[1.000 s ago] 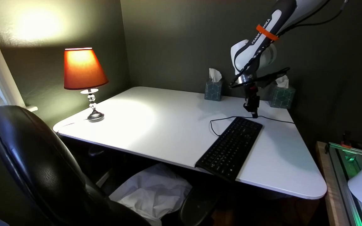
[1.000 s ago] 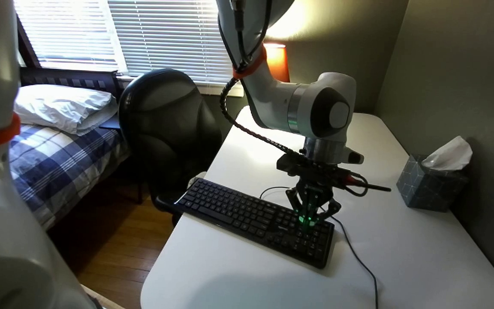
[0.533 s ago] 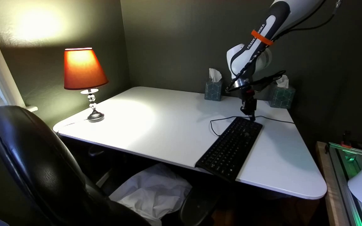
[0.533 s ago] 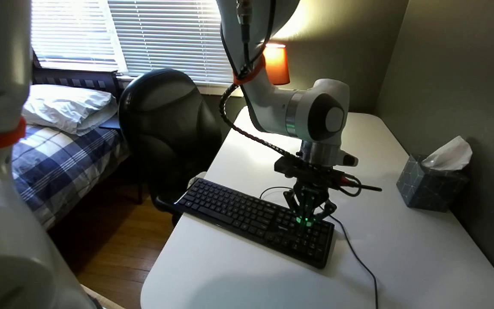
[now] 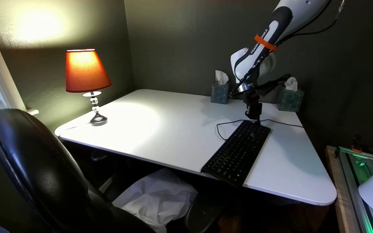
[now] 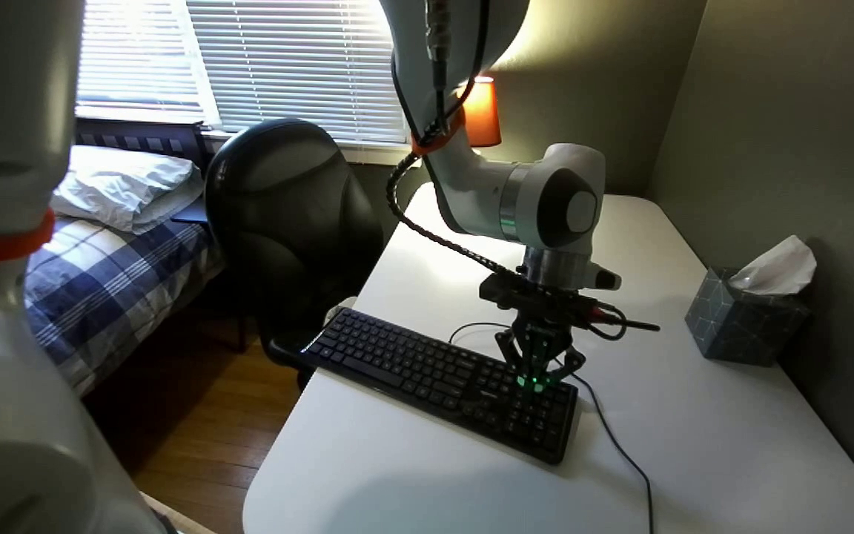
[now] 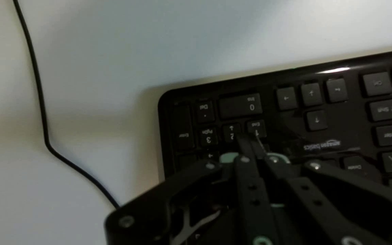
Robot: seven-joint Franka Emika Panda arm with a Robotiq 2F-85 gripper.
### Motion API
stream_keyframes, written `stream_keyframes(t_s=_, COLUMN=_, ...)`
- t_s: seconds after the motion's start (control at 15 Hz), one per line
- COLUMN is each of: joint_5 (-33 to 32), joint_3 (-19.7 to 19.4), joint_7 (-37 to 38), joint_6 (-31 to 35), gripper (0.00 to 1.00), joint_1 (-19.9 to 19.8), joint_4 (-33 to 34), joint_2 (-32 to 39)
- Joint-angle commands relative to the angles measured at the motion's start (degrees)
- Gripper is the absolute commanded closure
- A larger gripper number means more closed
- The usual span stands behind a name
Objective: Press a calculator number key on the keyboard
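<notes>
The gripper [image 7: 252,144] points down over the number-pad end of the keyboard [image 6: 427,374], jaws together, with the tips close by the 1 key [image 7: 256,126] and the 2 key [image 7: 231,131] in the wrist view; which key lies under them is hidden, and I cannot tell whether they touch. The keyboard lies on the desk [image 5: 173,129], its opposite end jutting past the edge. The likeliest slip is a double press — the paired tips look broad for such small keys, so a landing astride a gap would catch two. A slanted push might skate the keyboard sideways.
</notes>
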Motion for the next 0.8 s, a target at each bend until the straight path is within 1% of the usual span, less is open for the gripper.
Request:
stream_keyframes(t_s=0.0, joint_5=-1.2, joint_3=-0.1, joint_7=1.7, joint_6=-1.1, gripper=1.0, joint_1=0.4, joint_4=1.9, joint_2=2.1)
stream_keyframes(t_s=0.73, joint_5=-1.0, joint_3=-0.1, joint_7=1.2, joint_6=-1.5, gripper=1.0, joint_1=0.1, joint_4=3.7, joint_2=4.6)
